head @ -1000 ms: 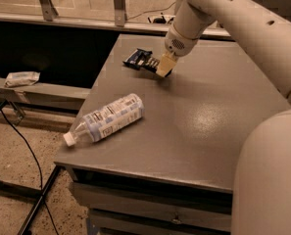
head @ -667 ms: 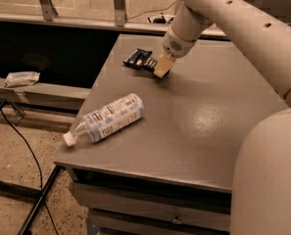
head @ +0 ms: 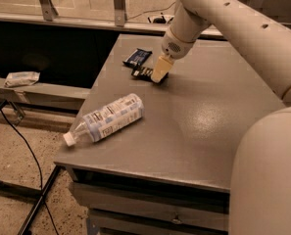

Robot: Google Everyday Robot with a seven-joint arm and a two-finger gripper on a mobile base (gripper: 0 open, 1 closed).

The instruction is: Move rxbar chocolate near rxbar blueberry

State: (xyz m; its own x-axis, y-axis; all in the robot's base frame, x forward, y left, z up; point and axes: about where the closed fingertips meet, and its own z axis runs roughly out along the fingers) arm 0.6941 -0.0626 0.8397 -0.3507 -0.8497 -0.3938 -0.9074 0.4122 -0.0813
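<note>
The rxbar chocolate (head: 144,73), a flat black bar with pale lettering, lies on the grey table (head: 204,121) near its far left part. The rxbar blueberry (head: 137,57), a dark navy bar with a paler patch, lies just behind it to the left, almost touching it. My gripper (head: 159,71) comes down from the white arm and its tan fingers sit at the right end of the chocolate bar, partly covering it.
A clear plastic water bottle (head: 106,118) with a white label lies on its side near the table's left front edge, cap pointing off the table. A crumpled packet (head: 20,78) lies on a low ledge at the left. My arm fills the right side.
The gripper has opened wide, and the two bars now lie slightly apart instead of bunched together.
</note>
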